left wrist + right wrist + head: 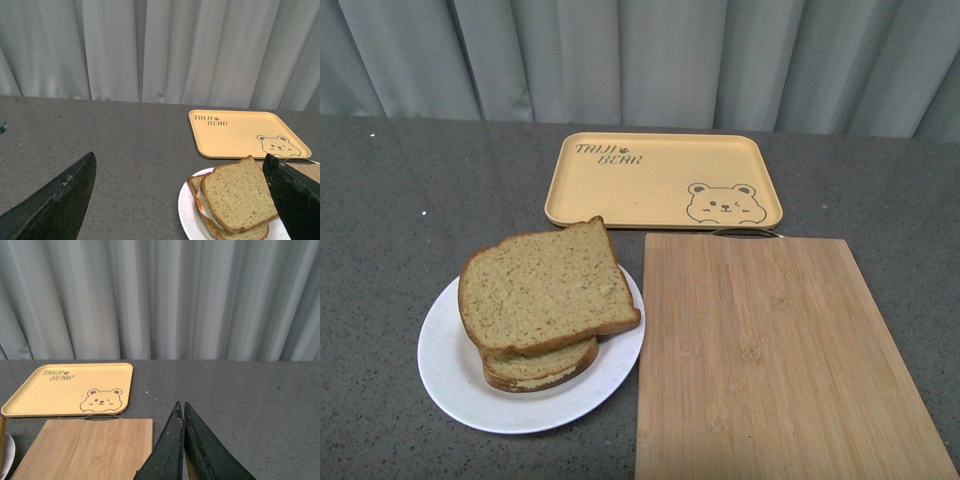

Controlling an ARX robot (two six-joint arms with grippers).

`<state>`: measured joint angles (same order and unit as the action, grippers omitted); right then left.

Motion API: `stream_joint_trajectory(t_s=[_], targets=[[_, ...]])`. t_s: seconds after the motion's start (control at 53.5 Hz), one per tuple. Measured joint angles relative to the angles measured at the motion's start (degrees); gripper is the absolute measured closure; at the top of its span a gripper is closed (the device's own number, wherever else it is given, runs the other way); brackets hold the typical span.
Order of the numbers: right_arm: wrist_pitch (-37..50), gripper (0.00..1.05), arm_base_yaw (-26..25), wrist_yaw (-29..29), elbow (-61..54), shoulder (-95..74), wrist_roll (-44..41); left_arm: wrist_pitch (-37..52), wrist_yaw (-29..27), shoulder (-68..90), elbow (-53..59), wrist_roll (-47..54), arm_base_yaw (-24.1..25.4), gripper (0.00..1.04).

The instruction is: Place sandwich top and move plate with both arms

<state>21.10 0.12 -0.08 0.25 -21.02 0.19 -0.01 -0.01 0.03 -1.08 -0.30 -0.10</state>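
Note:
The sandwich top (545, 288), a tan speckled bread slice with darker crust, lies skewed on a lower slice with fried egg (540, 365) on the round white plate (450, 375). No arm shows in the front view. In the left wrist view the sandwich top (240, 192) and plate (187, 215) sit low at the right, between my wide-open left gripper (182, 200) fingers (60, 200), well back from them. My right gripper (181, 410) is shut and empty above the grey table, beside the wooden board (90, 447).
A yellow bear tray (660, 180) lies at the back of the grey table. A wooden board (770, 350) lies right of the plate, nearly touching it. A grey curtain hangs behind the table.

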Motion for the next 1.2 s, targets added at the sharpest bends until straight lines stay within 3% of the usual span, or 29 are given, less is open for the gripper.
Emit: stream_joint_trajectory(t_s=[0.561,0.673,0.897,1.196], targets=[[-10.8,1.04,0.0,0.0,0.0,11.0,0.0,0.0,0.0,0.0,0.0,0.0,0.0,0.07],[-20.5,1.04,0.0,0.0,0.0,18.8,0.0,0.0,0.0,0.0,0.0,0.0,0.0,0.07],[-21.0,1.03,0.0,0.0,0.0,20.8,0.0,0.0,0.0,0.0,0.0,0.0,0.0,0.07],[-21.0,0.44,0.0,0.0,0.0,20.8,-0.1,0.0,0.0,0.0,0.0,0.0,0.0,0.07]])
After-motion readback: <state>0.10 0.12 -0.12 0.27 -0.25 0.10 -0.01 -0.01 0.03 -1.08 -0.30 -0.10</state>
